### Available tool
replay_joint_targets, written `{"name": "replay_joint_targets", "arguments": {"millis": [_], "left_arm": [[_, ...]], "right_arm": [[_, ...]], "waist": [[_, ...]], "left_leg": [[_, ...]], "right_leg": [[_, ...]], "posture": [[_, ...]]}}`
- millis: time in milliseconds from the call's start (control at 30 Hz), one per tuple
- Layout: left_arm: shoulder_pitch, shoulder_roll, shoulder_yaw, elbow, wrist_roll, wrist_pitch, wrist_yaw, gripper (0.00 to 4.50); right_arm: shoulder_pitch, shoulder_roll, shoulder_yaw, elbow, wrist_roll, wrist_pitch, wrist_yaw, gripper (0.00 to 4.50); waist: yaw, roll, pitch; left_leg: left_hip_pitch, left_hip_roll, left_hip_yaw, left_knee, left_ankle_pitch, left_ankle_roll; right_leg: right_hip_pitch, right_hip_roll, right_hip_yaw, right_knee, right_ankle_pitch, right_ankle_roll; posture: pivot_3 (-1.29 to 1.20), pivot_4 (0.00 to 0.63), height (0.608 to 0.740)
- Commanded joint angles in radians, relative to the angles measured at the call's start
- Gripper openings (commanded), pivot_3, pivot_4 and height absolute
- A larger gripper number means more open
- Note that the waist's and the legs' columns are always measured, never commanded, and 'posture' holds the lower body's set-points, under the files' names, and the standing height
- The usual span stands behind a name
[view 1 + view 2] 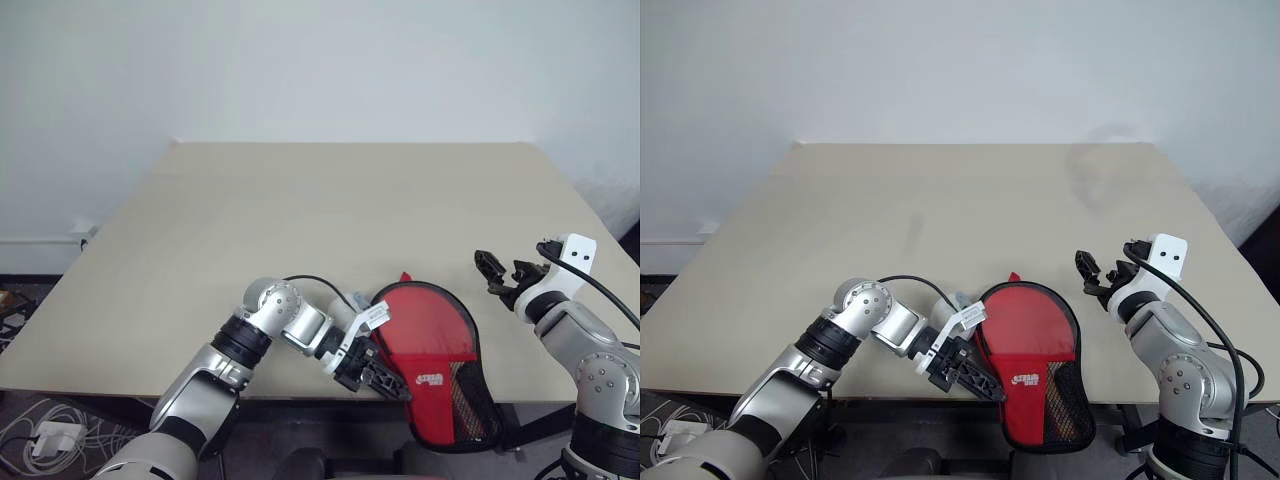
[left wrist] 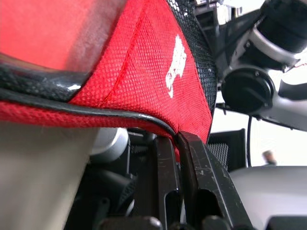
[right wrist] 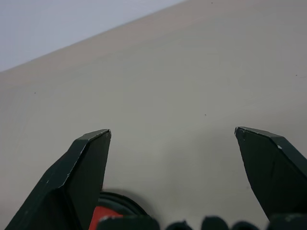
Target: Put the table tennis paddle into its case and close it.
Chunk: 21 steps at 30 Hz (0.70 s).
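Red case (image 1: 430,345) with black mesh, overhanging near table edge, paddle seemingly inside

The two head views look forward and down from above the near edge of the desk (image 1: 300,220), taking in its whole top to the far edge and the white wall behind, and they share nearly the same scene, the right eye's a little shifted sideways. The left wrist view sits very close under the case (image 2: 158,72), looking along the left gripper (image 2: 180,143) at the red fabric by the desk's near edge. The right wrist view looks low across the bare desk toward its far edge, between the spread fingers (image 3: 86,167) of the right gripper (image 3: 172,136), sharing with the head views that open surface and a sliver of the case.
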State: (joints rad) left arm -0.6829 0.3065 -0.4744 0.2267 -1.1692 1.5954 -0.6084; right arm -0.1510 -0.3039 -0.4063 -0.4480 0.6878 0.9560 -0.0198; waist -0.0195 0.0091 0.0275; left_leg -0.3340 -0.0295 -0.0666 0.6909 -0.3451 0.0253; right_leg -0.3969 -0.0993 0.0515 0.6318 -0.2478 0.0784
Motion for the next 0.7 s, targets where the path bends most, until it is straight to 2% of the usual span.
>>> {"name": "replay_joint_targets", "arguments": {"millis": [33, 133, 367, 700], "left_arm": [[0.01, 0.028, -0.039, -0.012, -0.088, 0.019, 0.037, 0.05], [0.017, 0.028, -0.015, -0.005, -0.113, 0.019, 0.075, 0.05], [0.091, -0.023, 0.136, -0.037, -0.103, 0.019, 0.209, 0.05], [0.093, 0.019, 0.148, -0.01, -0.187, 0.019, 0.274, 0.05]], "right_arm": [[-0.006, -0.01, 0.001, -0.045, 0.005, -0.005, 0.002, 4.5], [-0.001, -0.016, 0.015, -0.042, -0.006, -0.004, 0.008, 4.5], [-0.002, -0.035, 0.057, -0.034, -0.05, -0.022, 0.019, 4.5], [-0.008, -0.034, 0.077, -0.011, -0.059, -0.003, 0.044, 4.5]], "waist": [[0.0, 0.0, 0.0], [0.0, 0.0, 0.0], [0.0, 0.0, 0.0], [0.0, 0.0, 0.0]], "left_leg": [[0.0, 0.0, 0.0, 0.0, 0.0, 0.0], [0.0, 0.0, 0.0, 0.0, 0.0, 0.0], [0.0, 0.0, 0.0, 0.0, 0.0, 0.0], [0.0, 0.0, 0.0, 0.001, 0.0, 0.0]], "right_leg": [[0.0, 0.0, 0.0, 0.0, 0.0, 0.0], [0.0, 0.0, 0.0, 0.0, 0.0, 0.0], [0.0, 0.0, 0.0, 0.0, 0.0, 0.0], [0.0, 0.0, 0.0, 0.001, 0.0, 0.0]], "posture": [[0.0, 0.0, 0.716], [0.0, 0.0, 0.716], [0.0, 0.0, 0.716], [0.0, 0.0, 0.716]]}}
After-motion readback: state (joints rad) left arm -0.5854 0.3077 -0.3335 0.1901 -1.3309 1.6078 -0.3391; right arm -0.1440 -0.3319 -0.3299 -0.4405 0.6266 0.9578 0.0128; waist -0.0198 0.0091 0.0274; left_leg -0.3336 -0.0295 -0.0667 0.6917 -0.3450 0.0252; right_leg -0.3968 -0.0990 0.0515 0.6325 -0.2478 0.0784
